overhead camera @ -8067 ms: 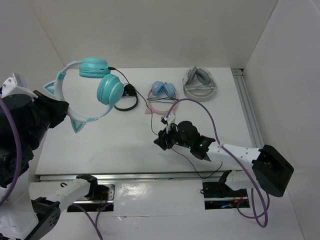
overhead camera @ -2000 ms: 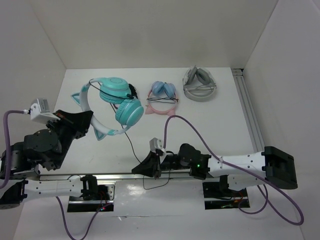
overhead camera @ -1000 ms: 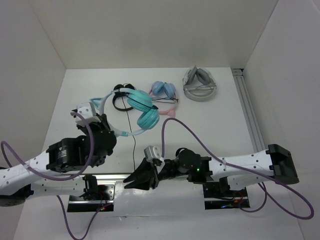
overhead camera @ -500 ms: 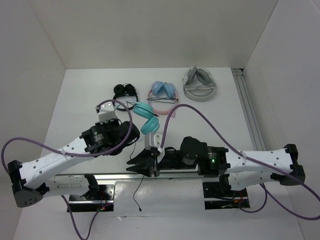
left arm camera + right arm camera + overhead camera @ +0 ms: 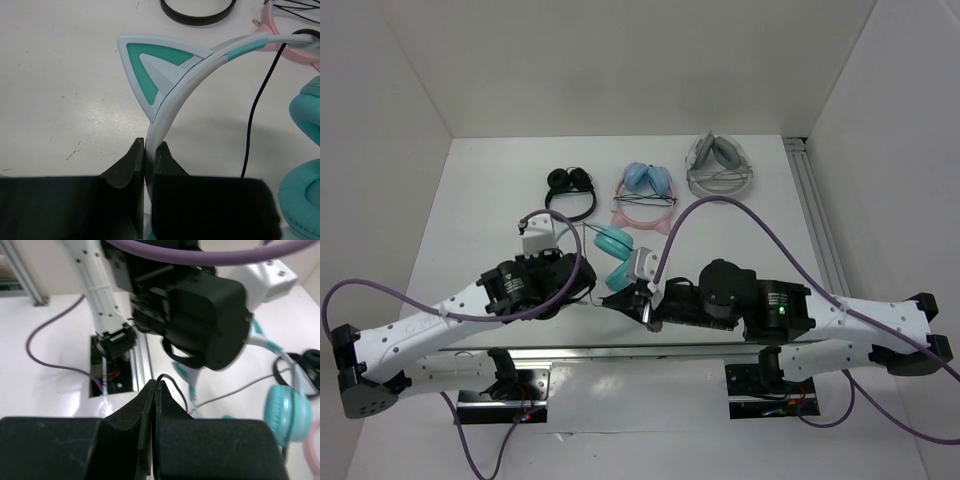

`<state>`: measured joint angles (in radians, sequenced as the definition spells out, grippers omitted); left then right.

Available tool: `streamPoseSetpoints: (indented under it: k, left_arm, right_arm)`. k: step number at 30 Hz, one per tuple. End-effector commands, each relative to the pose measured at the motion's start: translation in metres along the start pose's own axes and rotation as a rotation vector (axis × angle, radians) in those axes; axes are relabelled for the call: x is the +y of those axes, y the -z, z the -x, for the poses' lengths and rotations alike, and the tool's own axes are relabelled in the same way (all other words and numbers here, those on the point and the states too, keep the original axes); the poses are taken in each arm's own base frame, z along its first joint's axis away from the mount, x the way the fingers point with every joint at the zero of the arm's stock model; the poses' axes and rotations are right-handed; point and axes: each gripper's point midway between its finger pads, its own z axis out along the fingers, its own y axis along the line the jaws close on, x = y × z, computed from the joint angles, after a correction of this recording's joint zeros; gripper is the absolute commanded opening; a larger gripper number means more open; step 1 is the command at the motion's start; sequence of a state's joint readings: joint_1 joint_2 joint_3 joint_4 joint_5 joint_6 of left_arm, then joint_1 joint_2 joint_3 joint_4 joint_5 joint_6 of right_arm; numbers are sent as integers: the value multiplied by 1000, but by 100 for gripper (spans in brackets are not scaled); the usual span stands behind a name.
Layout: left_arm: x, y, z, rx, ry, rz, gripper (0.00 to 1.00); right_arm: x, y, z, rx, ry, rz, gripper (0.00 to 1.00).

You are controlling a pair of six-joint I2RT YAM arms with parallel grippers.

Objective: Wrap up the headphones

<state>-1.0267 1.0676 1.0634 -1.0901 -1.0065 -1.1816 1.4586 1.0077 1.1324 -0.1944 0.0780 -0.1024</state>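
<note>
The teal cat-ear headphones [image 5: 612,248] sit low over the table's middle; in the left wrist view their pale headband [image 5: 172,95] and one teal ear show, with an ear cup [image 5: 305,200] at the right. My left gripper [image 5: 148,150] is shut on the headband. The thin black cable [image 5: 255,112] runs down beside the band. My right gripper [image 5: 156,385] is shut on the cable [image 5: 172,382], close in front of the left wrist [image 5: 200,315]. In the top view my right gripper [image 5: 642,300] is just right of my left gripper [image 5: 582,283].
Small black headphones [image 5: 570,190], a pink-banded light-blue pair [image 5: 645,190] and a grey pair [image 5: 720,168] lie along the back of the table. A metal rail [image 5: 817,230] runs down the right side. Purple arm cables arch over both arms.
My left arm has brought the teal headphones down from high at the left to low over the table's middle. My right gripper has moved up with the cable, close to the headphones.
</note>
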Motion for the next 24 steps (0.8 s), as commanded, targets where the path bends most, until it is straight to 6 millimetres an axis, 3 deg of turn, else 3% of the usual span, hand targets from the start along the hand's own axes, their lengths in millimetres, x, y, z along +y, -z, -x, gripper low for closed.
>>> streamPoseSetpoints:
  k: [1, 6, 15, 19, 22, 24]
  left_arm:
    - [-15, 8, 5, -3, 3, -124, 0]
    - [-49, 16, -14, 66, -123, -334, 0]
    - [-85, 47, -43, 98, -290, -616, 0]
    - [-75, 52, -51, 122, -302, -620, 0]
    - [-58, 53, -48, 149, -308, -558, 0]
    - [-57, 55, -44, 163, -333, -539, 0]
  right_arm:
    - [-25, 12, 14, 56, 64, -111, 0]
    - [-49, 22, 13, 136, 127, -227, 0]
    - [-81, 45, 32, 123, 177, -401, 0]
    - [-94, 56, 24, 186, 205, -476, 0]
    - [-107, 62, 18, 258, 242, -553, 0]
    - [-120, 68, 18, 291, 268, -642, 0]
